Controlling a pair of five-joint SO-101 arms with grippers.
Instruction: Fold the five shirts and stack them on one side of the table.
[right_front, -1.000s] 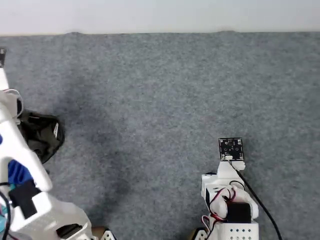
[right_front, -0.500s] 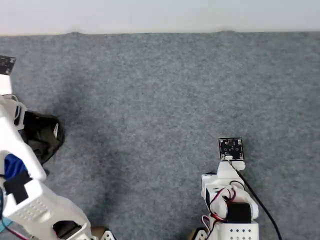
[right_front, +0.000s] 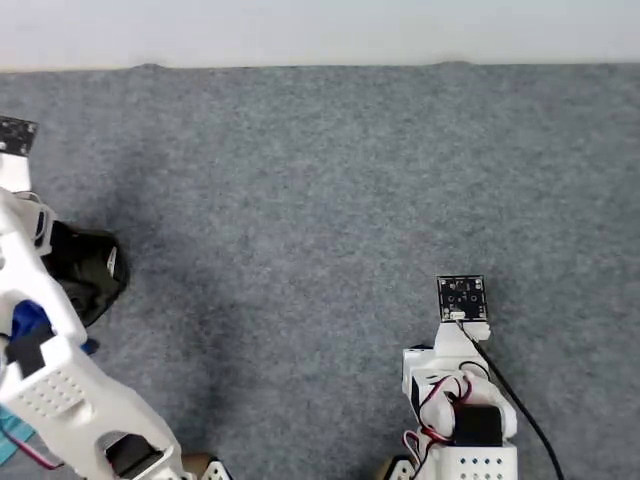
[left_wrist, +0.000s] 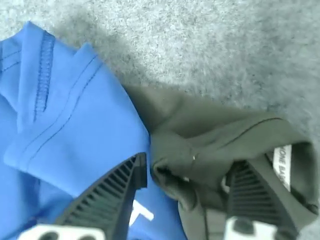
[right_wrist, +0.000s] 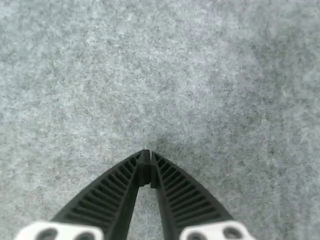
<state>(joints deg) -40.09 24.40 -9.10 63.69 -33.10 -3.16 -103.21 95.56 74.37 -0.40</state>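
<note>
A dark olive shirt (left_wrist: 220, 145) lies crumpled beside a blue shirt (left_wrist: 65, 130) on the grey carpet. My left gripper (left_wrist: 187, 172) hangs open just above them, one finger over the blue cloth and the other over the olive cloth, with a fold of the olive shirt between them. In the high view the olive shirt (right_front: 88, 270) and a patch of the blue shirt (right_front: 25, 322) sit at the table's left edge, partly hidden by the left arm (right_front: 50, 390). My right gripper (right_wrist: 149, 172) is shut over bare carpet near the front, on the right arm (right_front: 458, 400).
Grey carpet (right_front: 330, 200) covers the whole table, with a white wall strip along the far edge. The left arm's white body covers the front left corner.
The left arm has swung slightly to the right, and its wrist camera board now shows farther right at the far left. The right arm has not moved.
</note>
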